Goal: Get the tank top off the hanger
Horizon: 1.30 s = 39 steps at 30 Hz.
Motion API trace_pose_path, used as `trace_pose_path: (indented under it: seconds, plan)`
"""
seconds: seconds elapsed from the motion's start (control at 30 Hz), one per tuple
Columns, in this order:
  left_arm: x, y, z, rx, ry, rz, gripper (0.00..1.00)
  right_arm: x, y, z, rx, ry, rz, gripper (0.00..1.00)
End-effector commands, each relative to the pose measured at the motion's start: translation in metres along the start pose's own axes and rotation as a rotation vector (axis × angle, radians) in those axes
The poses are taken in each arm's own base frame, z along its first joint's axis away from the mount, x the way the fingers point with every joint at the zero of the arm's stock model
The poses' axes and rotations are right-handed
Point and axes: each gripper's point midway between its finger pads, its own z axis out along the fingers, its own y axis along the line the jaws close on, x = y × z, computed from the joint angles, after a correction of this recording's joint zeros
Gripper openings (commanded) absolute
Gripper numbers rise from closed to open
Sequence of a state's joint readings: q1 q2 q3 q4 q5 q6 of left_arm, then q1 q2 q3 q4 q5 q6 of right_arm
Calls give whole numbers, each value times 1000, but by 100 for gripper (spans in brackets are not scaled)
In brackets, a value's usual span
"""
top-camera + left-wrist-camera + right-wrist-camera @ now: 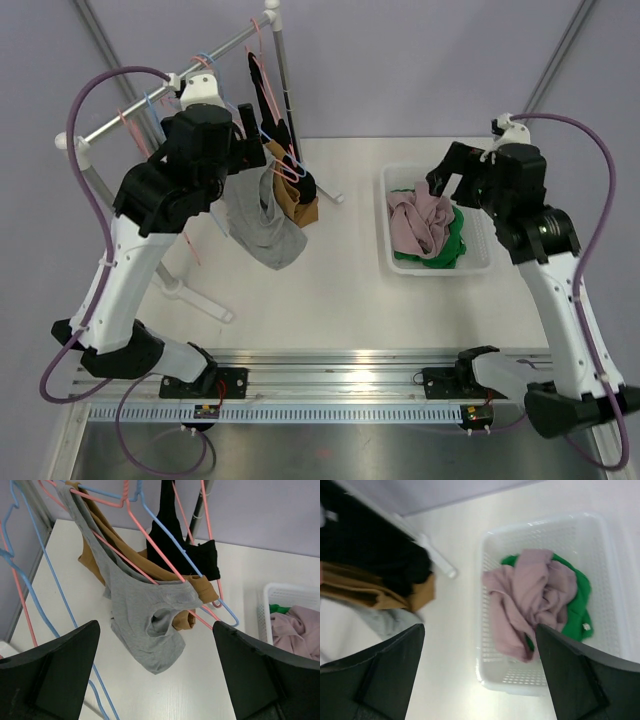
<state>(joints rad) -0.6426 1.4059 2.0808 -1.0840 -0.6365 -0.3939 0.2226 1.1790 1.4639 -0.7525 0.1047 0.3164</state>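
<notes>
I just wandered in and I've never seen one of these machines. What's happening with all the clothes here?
Two robot arms are at a table. The left gripper, open and empty, faces a grey tank top hanging on a hanger beside a brown top and a black top. The right gripper, also open, hovers over a white basket holding a pink garment and a green garment. Nothing is gripped.

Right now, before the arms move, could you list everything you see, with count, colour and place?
tank top: one, grey, on a rack hanger
brown top: one, behind it
black top: one, furthest back
hangers: several, pink and blue, on rack
rack: one, silver, table's left
basket: one, white, table's right
pink garment: one, in basket
green garment: one, beneath it
table: one, white
left gripper: one, black, open, facing tank top
right gripper: one, black, open, above basket
</notes>
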Motion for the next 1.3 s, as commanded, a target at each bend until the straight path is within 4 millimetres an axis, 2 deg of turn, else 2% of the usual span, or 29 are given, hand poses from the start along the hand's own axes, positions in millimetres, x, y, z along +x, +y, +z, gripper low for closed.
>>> trace_pose_path:
  seconds: [0.0, 0.03, 0.1, 0.13, 0.23, 0.4, 0.57, 0.67, 0.83, 0.9, 1.03, 1.1, 1.13, 1.27]
  plan:
    - [-15, 4, 10, -88, -62, -52, 99, 28, 34, -11, -226, 69, 31, 99]
    - [-14, 3, 15, -101, -65, -66, 99, 26, 37, -20, -255, 45, 34, 100]
    - [-11, 4, 24, -142, -70, -64, 98, 37, 40, -23, -292, 65, 33, 100]
    - [-7, 1, 31, -152, -62, -59, 96, 36, 41, -28, -303, 50, 34, 99]
    - [-3, -8, 50, -156, -67, -77, 81, 44, 43, -35, -335, 66, 36, 99]
    - [3, -8, 74, -168, -66, -106, 77, 58, 46, -48, -390, 77, 26, 99]
    - [5, -7, 101, -202, -51, -98, 72, 62, 45, -61, -412, 62, 18, 98]
    - [10, -5, 110, -223, -43, -88, 69, 62, 46, -66, -425, 51, 16, 98]
    - [17, 5, 116, -254, -36, -105, 48, 63, 48, -70, -445, 47, 12, 98]
    - [23, 6, 116, -251, -35, -98, 46, 63, 48, -70, -446, 48, 12, 98]
    - [13, 13, 113, -259, -67, -112, 44, 64, 52, -71, -467, 55, 18, 97]
    - [10, 15, 116, -259, -68, -109, 36, 64, 52, -72, -471, 56, 16, 97]
    - [9, 19, 118, -271, -64, -111, 29, 64, 53, -73, -474, 54, 17, 97]
    - [9, 23, 122, -275, -62, -104, 27, 64, 52, -75, -474, 47, 6, 97]
